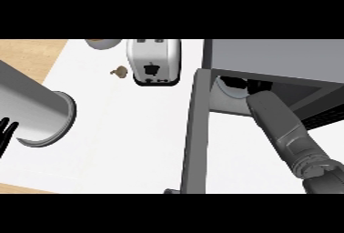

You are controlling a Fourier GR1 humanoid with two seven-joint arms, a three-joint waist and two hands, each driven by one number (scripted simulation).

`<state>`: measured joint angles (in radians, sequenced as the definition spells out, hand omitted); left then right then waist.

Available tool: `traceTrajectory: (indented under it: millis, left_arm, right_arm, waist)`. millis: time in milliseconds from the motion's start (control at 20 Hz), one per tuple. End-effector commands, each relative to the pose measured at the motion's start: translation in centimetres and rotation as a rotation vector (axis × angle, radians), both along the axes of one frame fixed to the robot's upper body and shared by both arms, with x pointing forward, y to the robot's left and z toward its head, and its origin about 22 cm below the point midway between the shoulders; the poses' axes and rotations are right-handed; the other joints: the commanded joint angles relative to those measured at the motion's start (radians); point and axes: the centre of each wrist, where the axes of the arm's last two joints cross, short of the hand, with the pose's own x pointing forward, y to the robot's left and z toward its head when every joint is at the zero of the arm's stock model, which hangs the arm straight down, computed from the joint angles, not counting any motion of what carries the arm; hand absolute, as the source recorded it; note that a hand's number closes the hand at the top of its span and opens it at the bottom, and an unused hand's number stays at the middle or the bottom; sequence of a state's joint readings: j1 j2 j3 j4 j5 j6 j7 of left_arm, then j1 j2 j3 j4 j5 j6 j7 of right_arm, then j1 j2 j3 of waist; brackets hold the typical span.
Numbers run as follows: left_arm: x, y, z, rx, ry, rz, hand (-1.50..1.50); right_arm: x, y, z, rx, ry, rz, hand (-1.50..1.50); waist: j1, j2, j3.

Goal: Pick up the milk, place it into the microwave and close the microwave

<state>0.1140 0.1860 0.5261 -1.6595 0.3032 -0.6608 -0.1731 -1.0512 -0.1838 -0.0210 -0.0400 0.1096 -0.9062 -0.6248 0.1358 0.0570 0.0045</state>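
Fingers (5,132) of left hand (8,125) straight, idle at view's left edge; right hand (235,83) inside microwave (269,54), grasp indeterminate.
Milk not visible, presumably being placed inside. Next: withdraw arm (282,127), swing door (193,136) shut.

Microwave (269,54) mouth is partly blocked by my right forearm (279,127); room beside it inside is hard to judge. The open door (191,136) juts fwd from the microwave's left side, fencing off the counter (128,136). Toaster (154,61) stands just left of the microwave; nearer me there's open counter, till a large grey cylinder far left.
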Motion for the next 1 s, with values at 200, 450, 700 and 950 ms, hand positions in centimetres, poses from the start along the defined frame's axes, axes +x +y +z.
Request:
traceTrajectory:
  millis: [200, 450, 700, 950]
  left_arm:
    - [0.4, 0.0, -0.2, 0.003, -0.012, 0.003, -1.50]
    - [0.0, 0.5, 0.5, 0.027, -0.019, 0.012, -1.50]
    - [-0.1, -0.1, -0.4, 0.010, -0.012, 0.008, -1.50]
    - [-1.3, -0.3, -0.9, 0.018, -0.007, 0.041, -1.50]
  right_arm:
    - [0.0, 0.8, 0.0, 0.022, -0.014, 0.014, -1.50]
    - [-0.6, 1.0, -1.0, 0.042, -0.007, 0.034, -1.50]
    - [-1.2, -0.2, -2.0, 0.066, 0.004, 0.082, -1.50]
    - [-1.1, -1.2, -1.5, 0.127, 0.005, 0.139, -1.50]
  waist:
    - [-0.012, -0.004, 0.001]
    - [-0.029, -0.013, 0.001]
    - [-0.051, -0.018, 0.000]
    - [-0.068, -0.030, -0.001]
